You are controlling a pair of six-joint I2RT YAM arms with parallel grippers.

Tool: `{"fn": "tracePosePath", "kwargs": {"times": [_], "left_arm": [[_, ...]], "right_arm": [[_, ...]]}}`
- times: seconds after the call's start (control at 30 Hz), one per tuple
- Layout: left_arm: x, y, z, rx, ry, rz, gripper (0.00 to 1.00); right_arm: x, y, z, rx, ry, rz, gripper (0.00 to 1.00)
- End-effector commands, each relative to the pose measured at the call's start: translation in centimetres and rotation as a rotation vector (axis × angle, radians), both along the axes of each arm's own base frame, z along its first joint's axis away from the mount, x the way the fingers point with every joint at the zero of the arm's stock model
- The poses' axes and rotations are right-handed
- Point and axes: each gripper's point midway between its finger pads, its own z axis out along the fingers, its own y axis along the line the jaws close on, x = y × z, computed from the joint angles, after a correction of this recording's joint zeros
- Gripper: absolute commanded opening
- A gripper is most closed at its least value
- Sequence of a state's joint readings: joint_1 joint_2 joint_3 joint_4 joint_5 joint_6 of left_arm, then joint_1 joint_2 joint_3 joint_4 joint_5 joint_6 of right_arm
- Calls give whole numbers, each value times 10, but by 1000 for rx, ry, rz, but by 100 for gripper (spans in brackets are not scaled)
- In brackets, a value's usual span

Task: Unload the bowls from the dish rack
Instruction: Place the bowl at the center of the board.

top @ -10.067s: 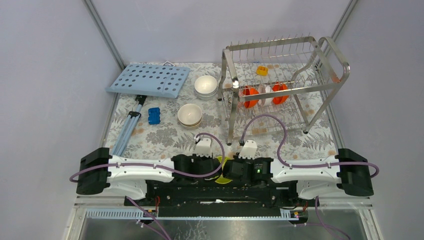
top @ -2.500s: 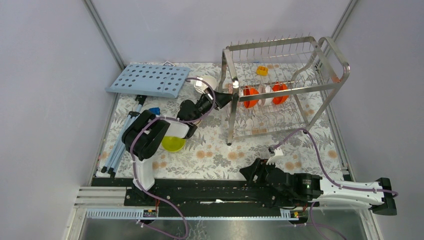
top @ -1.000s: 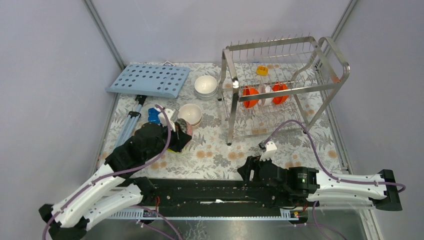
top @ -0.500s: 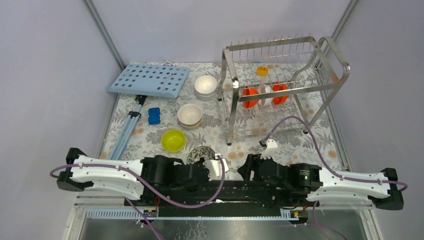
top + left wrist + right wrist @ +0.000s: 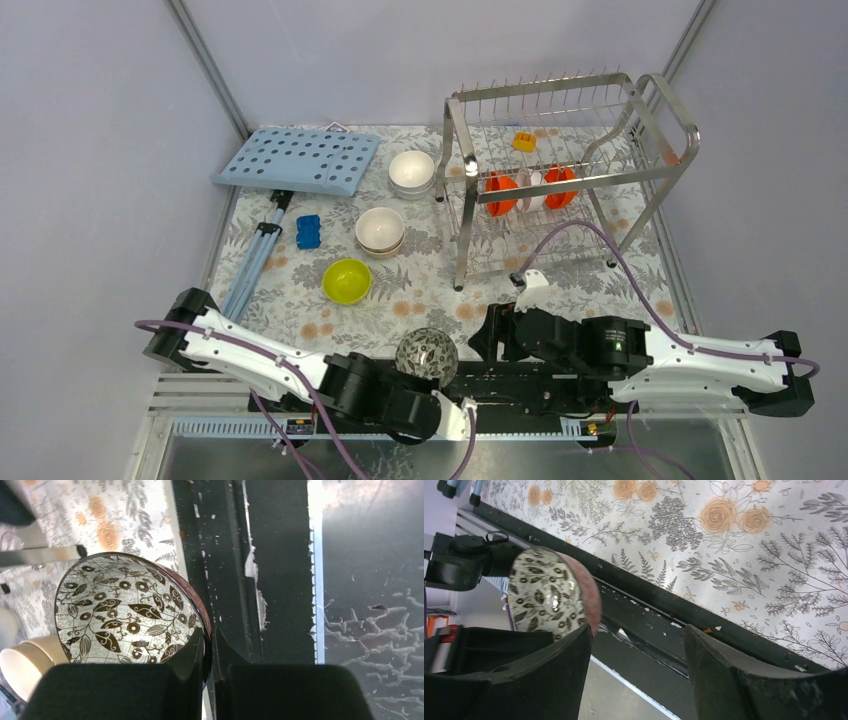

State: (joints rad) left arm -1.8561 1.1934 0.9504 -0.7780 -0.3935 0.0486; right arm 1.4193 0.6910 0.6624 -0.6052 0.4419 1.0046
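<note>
Top external view: the left arm is carrying the black-and-white patterned bowl (image 5: pixel 427 355), well in front of the dish rack (image 5: pixel 620 172) and a bit to its left.
What changed: half a second back that bowl was closer to the rack, over the floral cloth (image 5: pixel 430 295). Now it's pulled further from the rack, above the black base rail (image 5: pixel 270 580). The right arm has crept a touch toward the rack.
Left arm pose: folded low, running in from far left of the rack, wrist tucked in on the side of the bowl away from the rack.
Left gripper (image 5: pixel 209 640): pinched narrow on the bowl's rim, one finger (image 5: pixel 192 655) inside over the leaf pattern, the other outside on the reddish wall.
Right arm pose: lying low in front of the rack, wrist aimed at the bowl.
Right gripper (image 5: pixel 636 630): jaws wide, nothing between them.
Bowl vs tools: mouth tipped up toward the top camera, hanging from the left gripper by its rim. It's near the right gripper but apart from it.
In the rack: orange-red bowls (image 5: pixel 500 193) standing on edge.
Already out, left of the rack: glossy white bowl (image 5: pixel 411 172), cream bowl (image 5: pixel 380 230), lime-green bowl (image 5: pixel 347 281).
</note>
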Motion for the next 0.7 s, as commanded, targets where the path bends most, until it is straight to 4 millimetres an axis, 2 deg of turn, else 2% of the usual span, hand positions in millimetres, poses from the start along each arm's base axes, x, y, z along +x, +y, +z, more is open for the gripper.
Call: {"fn": "tracePosePath", "kwargs": {"times": [0.0,0.2,0.67], "left_arm": [[-10,-17,-2,-10,-31,-151,0],[-19,-25,-12,19,-33,-240,0],[-23,-35,-6,2,-24,-249,0]], "right_arm": [[-9,8,9,-69,2,96,72],[-13,15,-2,-178,22,144,63],[-13,43,-14,-256,27,198,49]]}}
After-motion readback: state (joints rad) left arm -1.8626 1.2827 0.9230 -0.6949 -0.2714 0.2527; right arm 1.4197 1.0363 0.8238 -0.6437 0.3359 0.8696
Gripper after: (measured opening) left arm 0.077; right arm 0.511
